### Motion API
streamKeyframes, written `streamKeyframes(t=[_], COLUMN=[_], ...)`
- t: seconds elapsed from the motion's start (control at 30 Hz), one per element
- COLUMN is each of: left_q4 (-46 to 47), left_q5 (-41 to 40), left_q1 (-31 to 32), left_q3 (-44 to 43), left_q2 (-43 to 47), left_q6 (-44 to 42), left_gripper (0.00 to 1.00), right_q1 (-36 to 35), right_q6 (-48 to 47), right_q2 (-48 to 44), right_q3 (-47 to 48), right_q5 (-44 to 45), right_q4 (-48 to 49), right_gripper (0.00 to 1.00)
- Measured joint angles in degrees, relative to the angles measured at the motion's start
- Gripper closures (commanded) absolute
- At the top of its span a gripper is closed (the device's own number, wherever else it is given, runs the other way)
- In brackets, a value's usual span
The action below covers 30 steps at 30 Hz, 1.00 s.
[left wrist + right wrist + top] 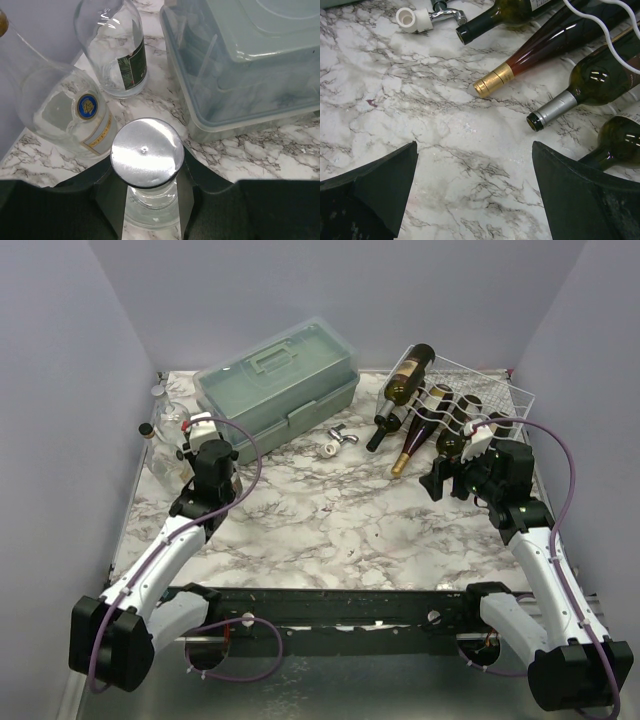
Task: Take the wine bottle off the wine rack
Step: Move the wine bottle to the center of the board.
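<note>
The white wire wine rack (487, 392) sits at the back right with several dark wine bottles lying in its cradles, necks pointing out over the marble. One green bottle (411, 374) leans up on the rack's left end. My right gripper (446, 481) (475, 150) hovers open just in front of the necks, holding nothing. Ahead of it lie an amber bottle with gold foil (492, 82), a green bottle with a silver capsule (554, 110) and a dark green bottle (620, 142) by my right finger. My left gripper (203, 440) (147, 167) is shut on the neck of an upright clear silver-capped bottle (146, 152).
A pale green toolbox (280, 380) (250, 65) stands at the back centre. Two more clear bottles (65, 112) (117, 50) stand by the left wall. A small metal tap with a white fitting (340, 437) (415, 19) lies between toolbox and rack.
</note>
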State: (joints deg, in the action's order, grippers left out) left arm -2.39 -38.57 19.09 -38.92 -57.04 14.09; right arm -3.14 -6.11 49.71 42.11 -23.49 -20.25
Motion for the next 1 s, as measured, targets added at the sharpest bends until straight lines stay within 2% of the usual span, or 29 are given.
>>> streamKeyframes(t=[1.0], left_q4=[7.91], left_q5=[3.32], left_q1=[-9.42], left_q3=[-8.26], left_q2=[-14.99], left_q6=[-3.72], left_gripper=[1.0], right_q1=[0.0], right_q6=[-0.02], right_q2=[0.28], right_q3=[0.0], right_q5=[0.0], right_q4=[0.0], right_gripper=[0.01])
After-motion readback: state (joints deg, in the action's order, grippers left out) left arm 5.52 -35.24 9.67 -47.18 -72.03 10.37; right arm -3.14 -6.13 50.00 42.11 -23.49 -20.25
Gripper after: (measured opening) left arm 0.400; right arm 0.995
